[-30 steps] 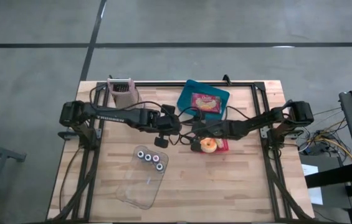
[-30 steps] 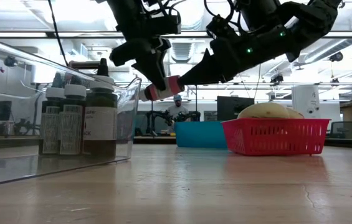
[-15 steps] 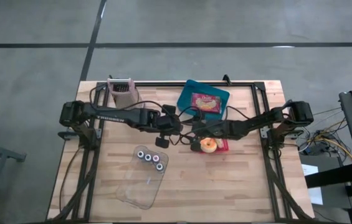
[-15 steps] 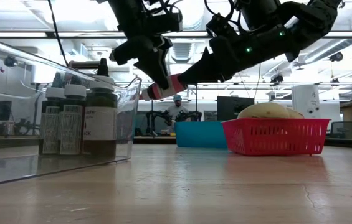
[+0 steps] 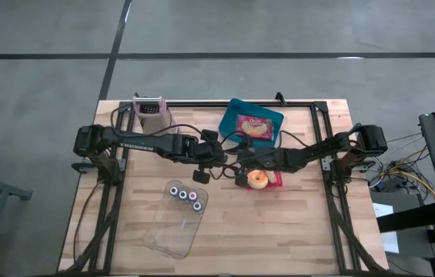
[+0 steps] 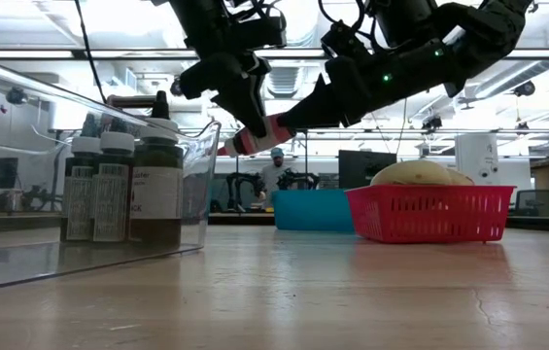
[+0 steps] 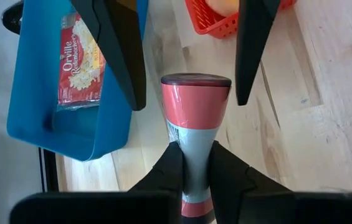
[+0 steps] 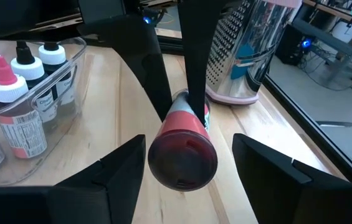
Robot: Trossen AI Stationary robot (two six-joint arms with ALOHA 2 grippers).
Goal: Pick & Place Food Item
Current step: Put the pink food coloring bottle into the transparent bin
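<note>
A: Where's the bottle (image 7: 195, 109)?

B: In the air over the middle of the tabletop (image 5: 279, 231), lying almost level with its dark red cap tipped a bit upward. My left fingers (image 7: 171, 167) are clamped on its narrow grey waist.

A: Right side?

B: My right fingers (image 8: 123, 171) stand apart, one on each side of the cap end. There's a gap on both sides, so no contact that I can see.

A: So both arms meet there?

B: Yes, tip to tip at the tabletop's middle, left arm reaching in from the left edge and right arm from the right edge.

A: Anything under them?

B: A red basket (image 5: 276, 181) just toward the right edge, with a donut (image 5: 258, 179) in it. A clear bin (image 5: 172, 231) sits toward the near edge, holding small bottles (image 5: 185, 195) upright at its far end.

A: Far edge?

B: A blue tray (image 5: 232, 115) with a popcorn bag (image 5: 253, 126) lying flat in it. A grater (image 5: 149, 111) stands near the far left corner.

A: Does the bottle touch anything else?

B: No, only my left fingers.
</note>
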